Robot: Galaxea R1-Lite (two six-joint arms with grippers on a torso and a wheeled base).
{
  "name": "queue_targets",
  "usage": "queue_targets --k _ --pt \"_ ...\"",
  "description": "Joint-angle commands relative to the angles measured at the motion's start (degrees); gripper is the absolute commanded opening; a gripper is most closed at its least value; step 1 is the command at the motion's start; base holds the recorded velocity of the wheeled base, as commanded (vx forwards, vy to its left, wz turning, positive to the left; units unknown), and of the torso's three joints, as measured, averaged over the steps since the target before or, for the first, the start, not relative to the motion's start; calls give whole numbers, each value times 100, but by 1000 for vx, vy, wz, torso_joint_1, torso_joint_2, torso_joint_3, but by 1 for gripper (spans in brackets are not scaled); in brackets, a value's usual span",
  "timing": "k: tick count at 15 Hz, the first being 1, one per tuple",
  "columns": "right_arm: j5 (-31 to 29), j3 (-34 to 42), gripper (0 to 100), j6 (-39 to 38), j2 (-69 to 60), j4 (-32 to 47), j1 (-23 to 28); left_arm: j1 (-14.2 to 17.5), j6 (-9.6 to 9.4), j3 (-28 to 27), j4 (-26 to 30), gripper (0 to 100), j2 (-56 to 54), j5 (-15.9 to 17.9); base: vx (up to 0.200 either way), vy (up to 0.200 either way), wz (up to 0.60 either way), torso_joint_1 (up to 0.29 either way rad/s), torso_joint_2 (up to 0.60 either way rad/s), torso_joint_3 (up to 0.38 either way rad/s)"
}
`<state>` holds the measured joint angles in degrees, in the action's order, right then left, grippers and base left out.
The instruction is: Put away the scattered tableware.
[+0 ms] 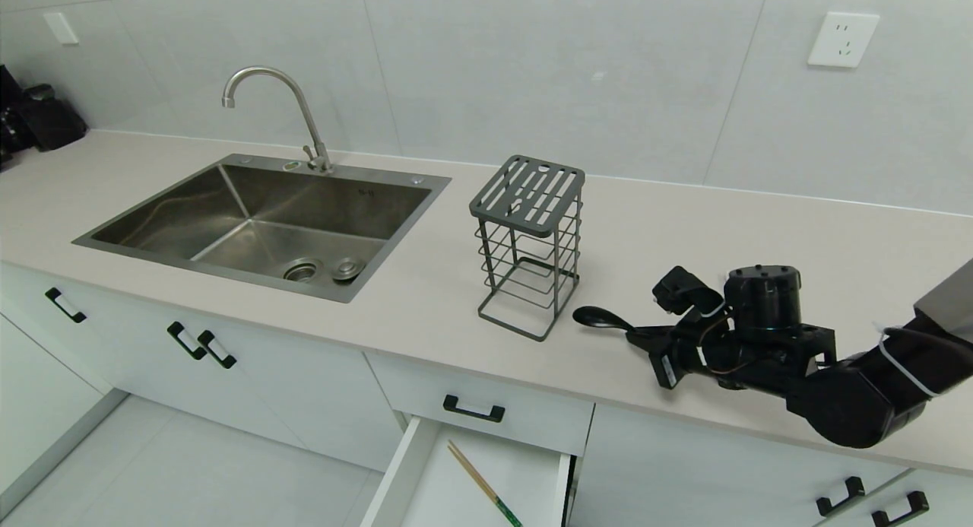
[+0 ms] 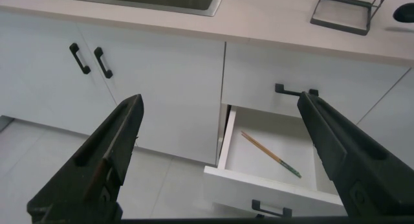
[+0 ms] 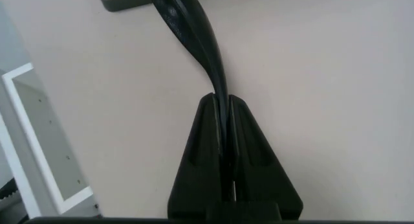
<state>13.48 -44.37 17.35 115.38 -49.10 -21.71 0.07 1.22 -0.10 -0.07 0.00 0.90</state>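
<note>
Spoon [image 1: 599, 318] | right jaws clamped on it | left jaws apart (facing open drawer [image 2: 246, 169]) | rack [image 1: 527, 195] beside

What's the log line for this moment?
right tool: shut on spoon, by rack | left tool: open, facing open drawer | chopsticks: in drawer

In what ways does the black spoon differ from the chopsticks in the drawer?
The spoon is black with a rounded bowl; the chopsticks are pale, thin and straight, green at one end. The spoon is clamped in the right end effector over the counter; the chopsticks lie loose in the open drawer below. Both are slender tableware.
</note>
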Motion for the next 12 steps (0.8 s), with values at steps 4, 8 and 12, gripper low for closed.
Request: queue_targets --k 4,8,12 --pt "-153 992 0 -12 -886 -64 -712 1 1 1 -1 100 0 -2 0 0 0 0 0 0" --pt "-162 1370 0 -21 -1115 -64 -835 1 1 1 -1 100 0 -2 0 0 0 0 0 0" --pt "-153 1361 0 -30 -1123 -73 -1362 1 1 1 7 100 0 6 0 0 0 0 0 0"
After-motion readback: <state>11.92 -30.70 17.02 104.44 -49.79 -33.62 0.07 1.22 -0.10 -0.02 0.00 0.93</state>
